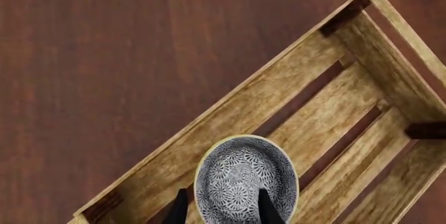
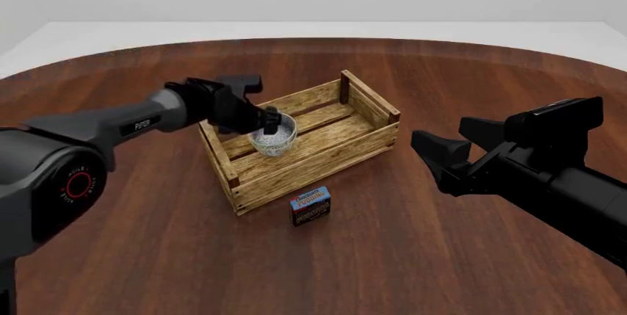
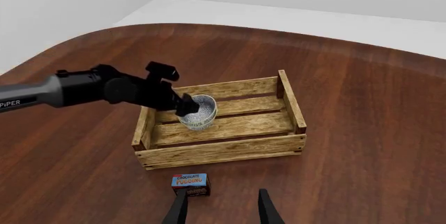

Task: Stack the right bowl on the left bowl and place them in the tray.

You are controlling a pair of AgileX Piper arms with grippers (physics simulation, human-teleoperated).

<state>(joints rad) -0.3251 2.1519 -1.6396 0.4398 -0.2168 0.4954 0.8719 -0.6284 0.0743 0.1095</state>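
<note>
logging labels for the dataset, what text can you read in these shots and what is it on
"CHOCOLATE PUDDING": front of the small carton; blurred in the front view.
"PIPER": side of the left arm; its lettering in the front view is too small to be sure.
Nothing readable on the tray or bowls.

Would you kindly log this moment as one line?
left gripper: open at speckled white bowl | bowl: inside light-wood slatted tray | right gripper: open, idle

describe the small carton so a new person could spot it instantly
Find the wooden tray mid-table. On the bare tabletop just outside its near long wall stands a small carton. It is the only blue-and-red printed box; the bowl is inside the tray.
</note>
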